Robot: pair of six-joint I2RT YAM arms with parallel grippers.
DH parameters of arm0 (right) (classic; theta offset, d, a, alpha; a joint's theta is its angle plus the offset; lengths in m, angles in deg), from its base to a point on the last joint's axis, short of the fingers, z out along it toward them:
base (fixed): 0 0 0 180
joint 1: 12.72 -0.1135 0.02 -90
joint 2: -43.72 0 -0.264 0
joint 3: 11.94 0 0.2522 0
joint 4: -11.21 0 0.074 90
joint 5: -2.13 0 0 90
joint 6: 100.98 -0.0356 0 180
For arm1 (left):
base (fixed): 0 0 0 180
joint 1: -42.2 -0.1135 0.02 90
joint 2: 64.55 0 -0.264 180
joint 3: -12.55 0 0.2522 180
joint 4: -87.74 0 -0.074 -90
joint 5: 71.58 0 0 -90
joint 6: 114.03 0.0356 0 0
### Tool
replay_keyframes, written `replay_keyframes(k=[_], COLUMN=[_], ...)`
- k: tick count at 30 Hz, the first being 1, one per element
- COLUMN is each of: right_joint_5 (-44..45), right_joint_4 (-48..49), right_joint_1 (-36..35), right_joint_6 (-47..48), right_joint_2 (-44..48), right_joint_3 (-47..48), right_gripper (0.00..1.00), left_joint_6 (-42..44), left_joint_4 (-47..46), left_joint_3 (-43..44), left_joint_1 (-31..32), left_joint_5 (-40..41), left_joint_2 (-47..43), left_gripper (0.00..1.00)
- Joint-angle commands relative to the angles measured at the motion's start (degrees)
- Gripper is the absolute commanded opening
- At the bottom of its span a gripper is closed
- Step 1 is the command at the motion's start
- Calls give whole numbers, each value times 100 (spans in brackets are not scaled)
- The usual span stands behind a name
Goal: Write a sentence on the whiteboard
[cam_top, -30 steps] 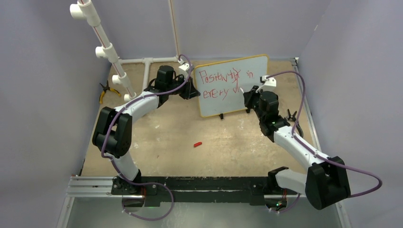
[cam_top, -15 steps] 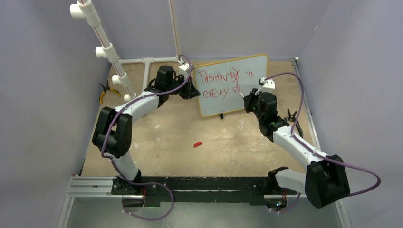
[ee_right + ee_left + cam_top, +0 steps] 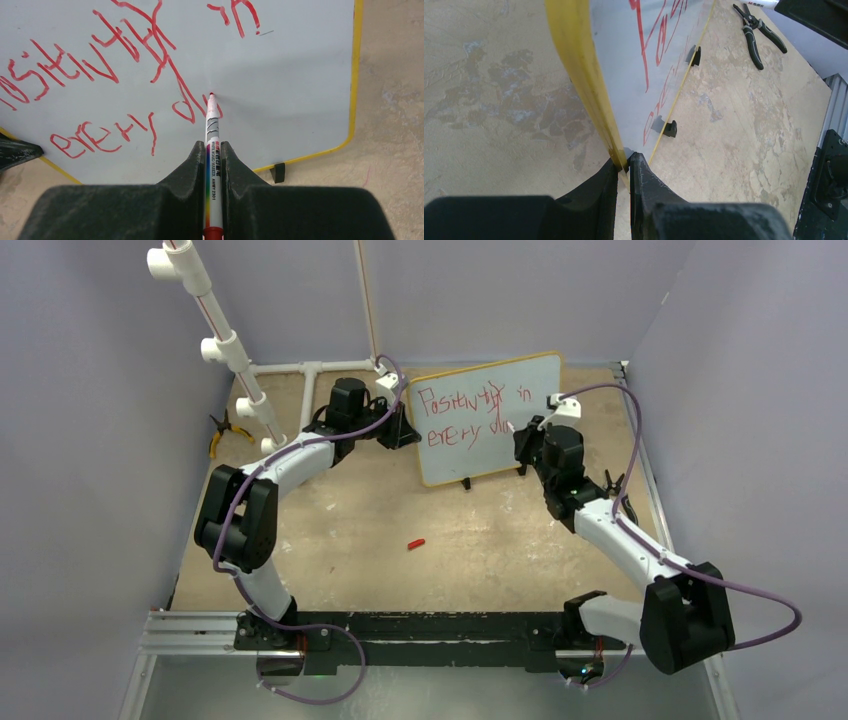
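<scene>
While my left gripper [image 3: 625, 161] pinches the whiteboard [image 3: 624, 60] at its nine-o'clock edge, my right gripper [image 3: 214, 146] clamps the marker [image 3: 212, 122], tip at the red sentence [image 3: 100, 65].

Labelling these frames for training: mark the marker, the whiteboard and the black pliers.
marker [image 3: 213, 136]: right wrist view, on the white barrel behind the tip.
whiteboard [image 3: 472, 462]: top view, on the bare white face, lower middle.
black pliers [image 3: 752, 47]: left wrist view, on one handle.
</scene>
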Motion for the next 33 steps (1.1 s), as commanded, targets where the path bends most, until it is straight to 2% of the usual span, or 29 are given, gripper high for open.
replay_keyframes(k=[1, 6, 22, 33], right_joint_5=[103, -29, 459, 641], right_joint_4=[377, 396, -25, -25], right_joint_1=[20, 13, 19, 17], right_joint_6=[120, 144, -138, -85], right_joint_2=[-65, -62, 57, 251], right_joint_3=[294, 298, -208, -19], right_gripper=[0, 0, 0, 0], left_joint_6=[44, 31, 35, 33], left_joint_4=[-313, -320, -318, -326], left_joint_3=[36, 35, 31, 27], left_joint_1=[-38, -38, -38, -38], left_joint_5=[42, 42, 42, 42], left_joint_2=[-302, -302, -312, -337], left_gripper=[0, 0, 0, 0])
